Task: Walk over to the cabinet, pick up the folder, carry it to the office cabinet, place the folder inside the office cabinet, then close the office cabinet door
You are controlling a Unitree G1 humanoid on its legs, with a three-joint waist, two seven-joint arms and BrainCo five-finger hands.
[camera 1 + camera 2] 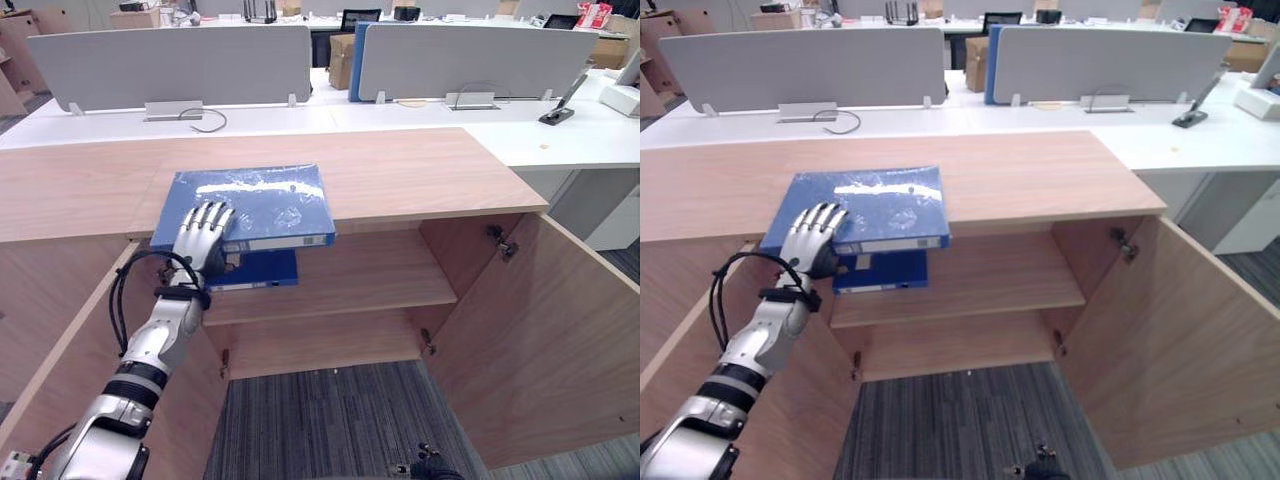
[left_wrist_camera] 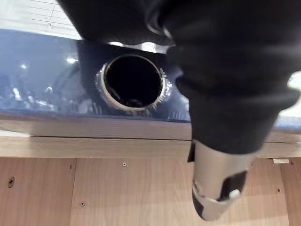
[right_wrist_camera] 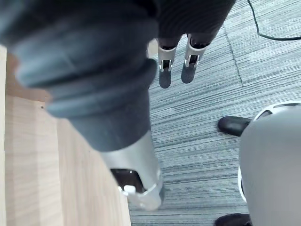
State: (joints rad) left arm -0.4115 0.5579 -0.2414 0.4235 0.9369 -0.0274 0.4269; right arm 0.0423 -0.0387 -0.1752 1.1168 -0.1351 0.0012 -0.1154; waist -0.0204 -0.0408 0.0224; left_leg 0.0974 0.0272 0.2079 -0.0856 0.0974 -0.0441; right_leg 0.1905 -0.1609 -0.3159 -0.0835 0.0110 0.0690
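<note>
The wooden office cabinet (image 1: pixel 420 170) stands with its doors open. The blue folder (image 1: pixel 265 200) lies flat on its top and overhangs the front edge. The left hand (image 1: pixel 200 240) lays straight fingers on the folder's near corner, with the thumb free beneath. The right hand (image 3: pixel 165 70) hangs over the carpet (image 3: pixel 225 94), fingers relaxed and holding nothing.

Office: white desks (image 1: pixel 420 115) with grey divider screens (image 1: pixel 170 65), monitors (image 1: pixel 360 18), grey carpet (image 1: pixel 330 420), wooden cabinet (image 1: pixel 420 170).
</note>
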